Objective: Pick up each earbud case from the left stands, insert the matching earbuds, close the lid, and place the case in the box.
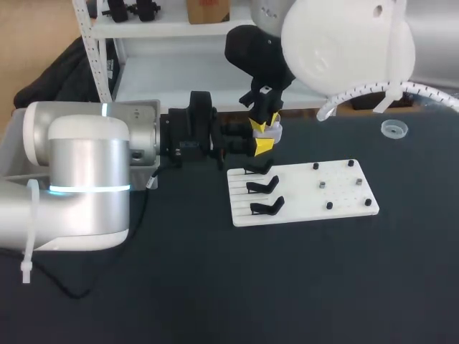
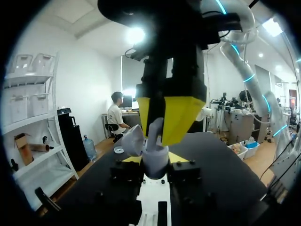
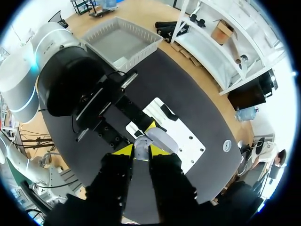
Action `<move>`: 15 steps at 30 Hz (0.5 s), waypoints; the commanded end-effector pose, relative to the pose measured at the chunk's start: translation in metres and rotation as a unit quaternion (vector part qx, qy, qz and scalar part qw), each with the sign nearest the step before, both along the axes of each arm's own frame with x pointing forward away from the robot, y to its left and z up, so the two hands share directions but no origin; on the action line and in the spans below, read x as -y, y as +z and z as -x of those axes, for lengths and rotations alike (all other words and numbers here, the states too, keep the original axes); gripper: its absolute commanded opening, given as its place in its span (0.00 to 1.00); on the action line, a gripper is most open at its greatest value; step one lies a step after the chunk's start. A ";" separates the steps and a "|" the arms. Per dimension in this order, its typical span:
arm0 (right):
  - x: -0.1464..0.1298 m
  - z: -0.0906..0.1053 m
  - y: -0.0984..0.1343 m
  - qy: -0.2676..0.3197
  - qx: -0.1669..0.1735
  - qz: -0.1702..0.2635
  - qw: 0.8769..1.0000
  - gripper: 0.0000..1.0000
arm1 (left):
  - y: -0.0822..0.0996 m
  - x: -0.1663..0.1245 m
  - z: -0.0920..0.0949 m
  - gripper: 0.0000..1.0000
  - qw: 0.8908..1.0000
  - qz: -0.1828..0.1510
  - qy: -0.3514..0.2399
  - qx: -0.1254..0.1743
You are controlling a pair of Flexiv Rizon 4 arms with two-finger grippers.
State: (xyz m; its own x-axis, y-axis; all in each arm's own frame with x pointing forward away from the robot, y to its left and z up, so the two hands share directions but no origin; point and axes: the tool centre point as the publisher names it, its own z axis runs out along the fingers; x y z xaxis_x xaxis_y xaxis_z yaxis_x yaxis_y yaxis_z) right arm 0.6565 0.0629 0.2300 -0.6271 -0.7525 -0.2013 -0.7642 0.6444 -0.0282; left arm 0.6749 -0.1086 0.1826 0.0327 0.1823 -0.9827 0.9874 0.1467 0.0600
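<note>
Yellow fingertips met above the far middle of the black worktop [image 1: 215,287], just past the far edge of the white board [image 1: 337,208] that carried the black stands [image 1: 262,187]. The left gripper [image 1: 259,147] reached in level from the left. As far as I could see it was clamped on the pale case [image 1: 275,132] from two sides, holding it off the worktop with its lid [image 2: 133,141] swung open to one side. The right gripper [image 1: 265,122] hung straight down over it, fingers pinched on a small white earbud [image 3: 140,142]. The earbud's lower end sat at or just inside the case's mouth, and I could not tell whether it had seated. The step in hand looked to me like pushing that earbud home. To do it well, I thought the left arm should act as a rigid vice while the right came down slowly along the line of the pocket, with the earbud turned to suit that pocket and not its neighbour. Any sideways push seemed likely to lever the case out of its grip. The right tips stood very close to the open lid, so a small opening and a straight lift away seemed safer than a wide release that might knock the lid. Letting go only once the earbud sat flush would spare a second try. The grey box [image 3: 117,40] waited well apart, on the worktop's far left corner.
</note>
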 end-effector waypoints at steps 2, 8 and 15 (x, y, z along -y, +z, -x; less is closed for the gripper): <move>-0.002 -0.002 0.000 0.002 -0.003 0.003 1.000 0.29 | 0.000 0.001 0.001 0.00 1.000 0.002 0.002 0.002; -0.003 0.000 0.001 0.007 -0.003 0.003 1.000 0.29 | 0.000 0.001 0.001 0.00 1.000 0.002 0.002 0.002; -0.002 -0.002 0.003 0.007 0.001 0.003 1.000 0.33 | 0.000 0.001 0.001 0.00 1.000 0.002 0.002 0.002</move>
State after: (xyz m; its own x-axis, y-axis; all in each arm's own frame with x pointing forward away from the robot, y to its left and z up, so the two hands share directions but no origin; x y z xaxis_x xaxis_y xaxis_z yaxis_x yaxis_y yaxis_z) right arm 0.6575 0.0652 0.2322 -0.6169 -0.7612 -0.1998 -0.7723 0.6344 -0.0324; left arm 0.6745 -0.1092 0.1833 0.0334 0.1811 -0.9829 0.9875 0.1454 0.0604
